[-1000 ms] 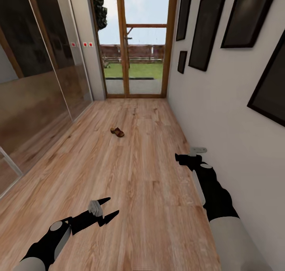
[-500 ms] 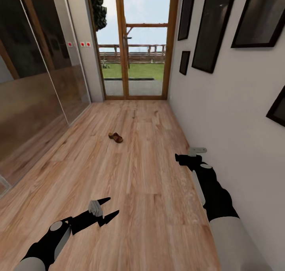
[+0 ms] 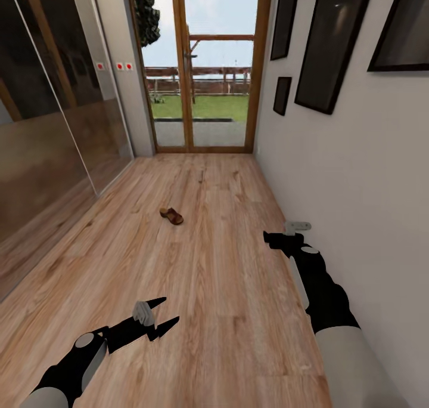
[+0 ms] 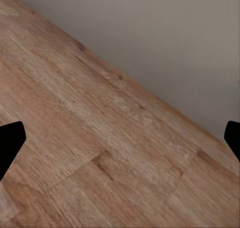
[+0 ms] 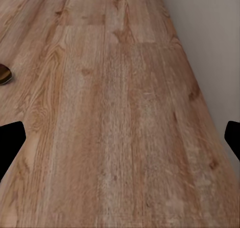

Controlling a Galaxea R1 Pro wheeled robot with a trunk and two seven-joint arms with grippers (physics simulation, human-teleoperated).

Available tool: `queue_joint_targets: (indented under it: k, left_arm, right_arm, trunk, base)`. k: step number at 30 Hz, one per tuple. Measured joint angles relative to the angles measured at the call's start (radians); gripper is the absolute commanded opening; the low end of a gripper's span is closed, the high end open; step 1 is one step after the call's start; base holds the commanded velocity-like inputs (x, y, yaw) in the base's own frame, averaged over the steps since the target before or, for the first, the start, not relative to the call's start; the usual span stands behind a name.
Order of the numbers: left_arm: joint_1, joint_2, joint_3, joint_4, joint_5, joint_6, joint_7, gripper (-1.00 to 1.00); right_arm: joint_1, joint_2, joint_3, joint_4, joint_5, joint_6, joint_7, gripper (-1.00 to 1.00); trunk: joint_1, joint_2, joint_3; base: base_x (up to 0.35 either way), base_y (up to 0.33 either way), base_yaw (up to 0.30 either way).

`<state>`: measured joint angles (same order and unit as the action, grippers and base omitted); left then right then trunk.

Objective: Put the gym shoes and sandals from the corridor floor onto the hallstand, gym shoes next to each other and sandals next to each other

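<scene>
Head view: we faced down corridor toward glass door (image 3: 205,68); one brown sandal (image 3: 171,215) lay alone mid-floor (image 3: 208,289), well ahead of both arms. Left gripper (image 3: 159,312) hung low, fingers apart, nothing held; right gripper (image 3: 276,238) sat near wall (image 3: 333,175), spread too unclear to tell here. We judged arms tucked forward for driving, not reaching

Left wrist: bare planks meeting wall, fingertips (image 4: 10,143) wide at frame edges

Right wrist: fingertips (image 5: 11,138) wide, empty; sandal edge (image 5: 4,74) just visible. Shoes, rack unseen
</scene>
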<state>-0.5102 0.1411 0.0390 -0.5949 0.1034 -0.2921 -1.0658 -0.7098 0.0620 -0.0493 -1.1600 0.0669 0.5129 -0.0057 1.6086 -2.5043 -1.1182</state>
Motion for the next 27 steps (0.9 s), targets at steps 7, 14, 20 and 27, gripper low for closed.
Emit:
queue_joint_targets:
  k: [7, 14, 20, 27]
  left_arm:
    - [0.0, 0.0, 0.0, 0.0, 0.0, 0.0, 0.0, 1.0]
    - [0.0, 0.0, 0.0, 0.0, 0.0, 0.0, 0.0, 1.0]
    - [0.0, 0.0, 0.0, 0.0, 0.0, 0.0, 0.0, 1.0]
    - [0.0, 0.0, 0.0, 0.0, 0.0, 0.0, 0.0, 1.0]
  right_arm:
    - [0.0, 0.0, 0.0, 0.0, 0.0, 0.0, 0.0, 1.0]
    - [0.0, 0.0, 0.0, 0.0, 0.0, 0.0, 0.0, 1.0]
    - [0.0, 0.0, 0.0, 0.0, 0.0, 0.0, 0.0, 1.0]
    - [0.0, 0.0, 0.0, 0.0, 0.0, 0.0, 0.0, 1.0]
  trunk:
    - [0.0, 0.0, 0.0]
    - [0.0, 0.0, 0.0]
    - [0.0, 0.0, 0.0]
    - [0.0, 0.0, 0.0]
  base:
    - [0.349, 0.0, 0.0]
    - [0.349, 0.0, 0.0]
    - [0.349, 0.0, 0.0]
    - [0.349, 0.0, 0.0]
